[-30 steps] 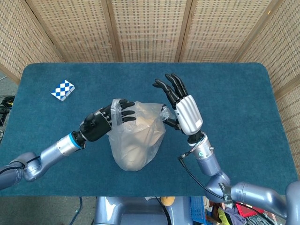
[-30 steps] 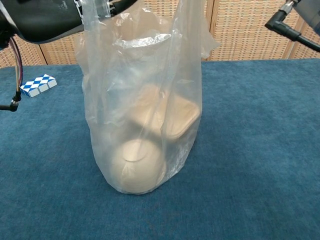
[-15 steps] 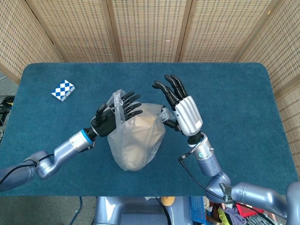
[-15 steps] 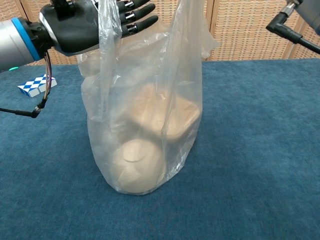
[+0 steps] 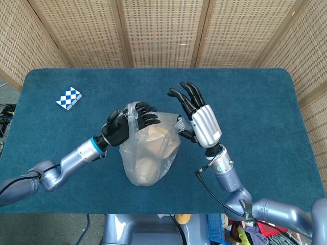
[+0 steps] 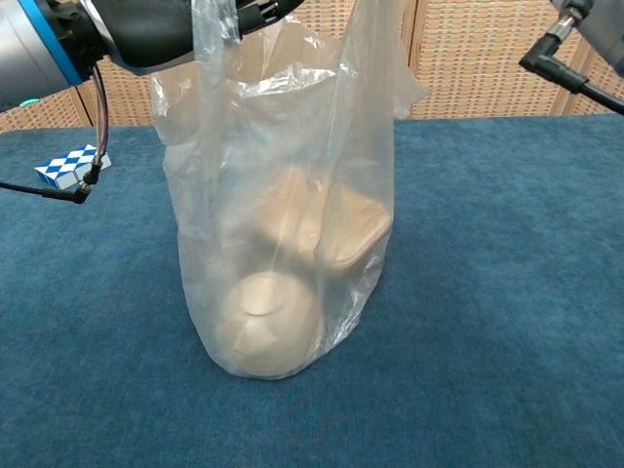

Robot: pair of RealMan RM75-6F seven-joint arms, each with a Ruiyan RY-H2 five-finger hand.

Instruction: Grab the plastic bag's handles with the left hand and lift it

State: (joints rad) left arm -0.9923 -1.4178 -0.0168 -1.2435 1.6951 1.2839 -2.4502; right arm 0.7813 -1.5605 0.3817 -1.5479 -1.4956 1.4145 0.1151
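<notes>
Woven cane screens (image 5: 163,30) stand behind a table with a dark blue cloth (image 5: 255,102) on top. Far over on the left of the cloth lies a little blue and white checked block (image 5: 68,97), well apart from everything else.

Next comes the left hand (image 5: 125,124), black, on a silver arm with a blue ring. From the head view it is at the left top edge of the plastic bag (image 5: 148,153). Its fingers (image 5: 148,118) reach out over the bag's open mouth, and a strip of the bag's handle (image 5: 132,113) goes up across them. I cannot tell if the hand is really gripping the handle or if the plastic just lies over the fingers. In the chest view only the bottom of this hand (image 6: 146,29) shows at the top edge, with the thin plastic strip hanging beside it.

The bag is see-through and stands upright near the middle of the table, resting on the cloth. Inside are a round and a squarish pale tan thing, blurry through the plastic.

On the right is the right hand (image 5: 196,115), silver with black fingers (image 5: 186,94). Those fingers are spread and point up and away from the bag. Down low, its thumb side touches the bunched plastic (image 5: 180,125) at the bag's right top edge, but I cannot tell if it pinches it
</notes>
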